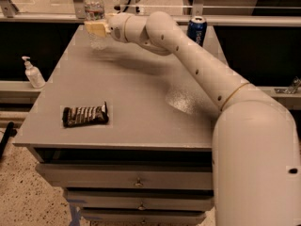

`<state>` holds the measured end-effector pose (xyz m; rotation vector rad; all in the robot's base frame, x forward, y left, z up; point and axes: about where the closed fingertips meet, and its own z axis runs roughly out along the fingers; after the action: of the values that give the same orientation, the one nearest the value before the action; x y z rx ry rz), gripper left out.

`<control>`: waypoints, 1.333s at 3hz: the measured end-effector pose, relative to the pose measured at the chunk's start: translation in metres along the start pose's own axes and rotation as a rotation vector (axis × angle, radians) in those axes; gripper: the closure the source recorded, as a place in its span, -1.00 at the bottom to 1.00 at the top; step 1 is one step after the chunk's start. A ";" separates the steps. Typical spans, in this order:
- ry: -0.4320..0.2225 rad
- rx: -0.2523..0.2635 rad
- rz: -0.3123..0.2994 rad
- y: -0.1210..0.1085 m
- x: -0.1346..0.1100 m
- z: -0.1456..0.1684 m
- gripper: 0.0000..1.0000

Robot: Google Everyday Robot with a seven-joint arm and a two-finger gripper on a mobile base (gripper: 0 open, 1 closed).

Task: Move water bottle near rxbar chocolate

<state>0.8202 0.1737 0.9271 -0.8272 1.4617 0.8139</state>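
Hand (97, 27) sits at the far corner of the desk (141, 93), pressed against the label band of the water bottle (94, 4), which stands upright right at it. Whether the hand is clenched on the bottle or merely resting against it, I cannot tell. Meeting the bottle at mid-height probably serves to keep it from tipping when carried. The rxbar chocolate (85, 115) lies flat well apart from the hand, toward the desk's near edge.
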 end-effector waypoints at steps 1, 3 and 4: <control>-0.009 -0.079 0.011 0.030 -0.015 -0.051 1.00; 0.141 -0.212 -0.026 0.110 -0.005 -0.158 1.00; 0.171 -0.257 -0.010 0.142 0.004 -0.188 1.00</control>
<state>0.6034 0.0823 0.9340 -1.1196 1.5192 0.9558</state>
